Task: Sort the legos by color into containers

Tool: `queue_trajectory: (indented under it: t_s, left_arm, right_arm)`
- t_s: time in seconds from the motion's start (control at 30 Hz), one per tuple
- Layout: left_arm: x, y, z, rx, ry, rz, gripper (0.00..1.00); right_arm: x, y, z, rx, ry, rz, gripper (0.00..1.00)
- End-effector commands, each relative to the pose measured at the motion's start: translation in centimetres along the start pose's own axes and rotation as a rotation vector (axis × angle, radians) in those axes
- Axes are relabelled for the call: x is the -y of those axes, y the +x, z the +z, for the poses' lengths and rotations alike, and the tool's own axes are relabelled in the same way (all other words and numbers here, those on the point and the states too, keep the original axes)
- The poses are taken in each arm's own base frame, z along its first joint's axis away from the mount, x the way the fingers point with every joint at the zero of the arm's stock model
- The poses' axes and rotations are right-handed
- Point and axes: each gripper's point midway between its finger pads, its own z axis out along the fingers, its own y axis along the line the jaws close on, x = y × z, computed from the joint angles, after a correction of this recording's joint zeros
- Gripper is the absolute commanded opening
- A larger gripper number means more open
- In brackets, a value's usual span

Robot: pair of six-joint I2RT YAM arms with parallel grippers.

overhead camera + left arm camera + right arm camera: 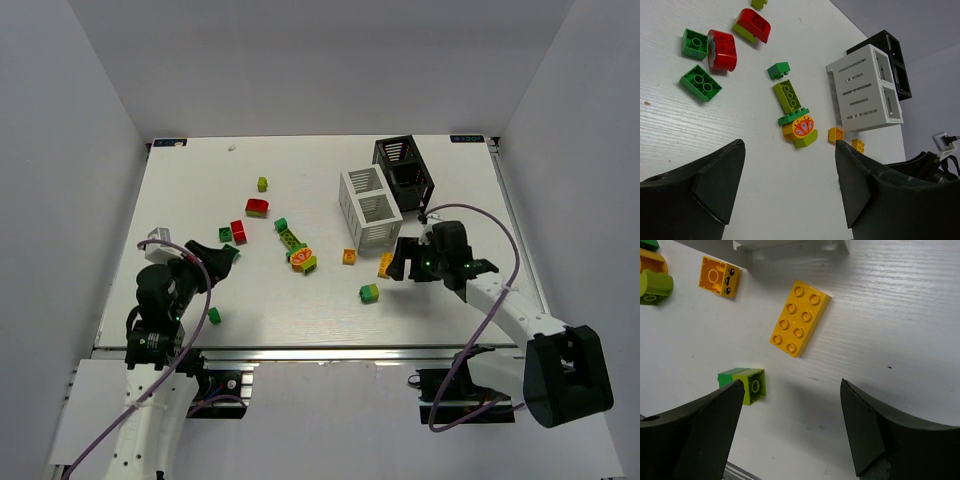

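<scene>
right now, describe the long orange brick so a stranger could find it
Find the white bin right of the table's centre. Just off its near corner, toward the arms, lies the long orange brick. It alone shows eight studs in two rows; the small orange cube and the green-lime brick nearby are stubbier.

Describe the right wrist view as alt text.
The right claw is open, with an orange eight-stud brick ahead on the table. A lime-and-green brick lies by one finger; a small orange brick and the white bin lie beyond.
</scene>
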Motion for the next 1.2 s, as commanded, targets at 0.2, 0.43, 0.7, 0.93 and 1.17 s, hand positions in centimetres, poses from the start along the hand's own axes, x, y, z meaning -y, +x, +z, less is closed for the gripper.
queue_trajectory:
  t_s: [0.2,0.43,0.7,0.93,1.17]
  left_arm:
    - [0.7,-1.0,-0.9,0.035,0.008,-0.013,0.82]
    - [1.0,-1.1,-1.1,0.047,0.019,-0.016,0.82]
    - [1.0,-1.0,-1.1,0.047,0.025,-0.015,0.82]
    - [0.9,-1.0,-1.0,0.046,0.023,-0.016,0.82]
    - [1.1,-1.2,-1.1,0.048,0.026,-0.014,0.82]
  right_arm:
    - [-1.0,-2.2,3.0,0.069,0.074,0.115,0.82]
    - [-1.3,-1.9,5.0,0.038,0.131,0.07,0.8]
    - [-1.2,-1.7,6.1,0.041,0.205,0.037,0.77]
    - [1.2,-0.6,6.4,0.035,0.317,0.008,0.67]
    - [2.2,1.0,5.8,0.01,0.333,-0.03,0.54]
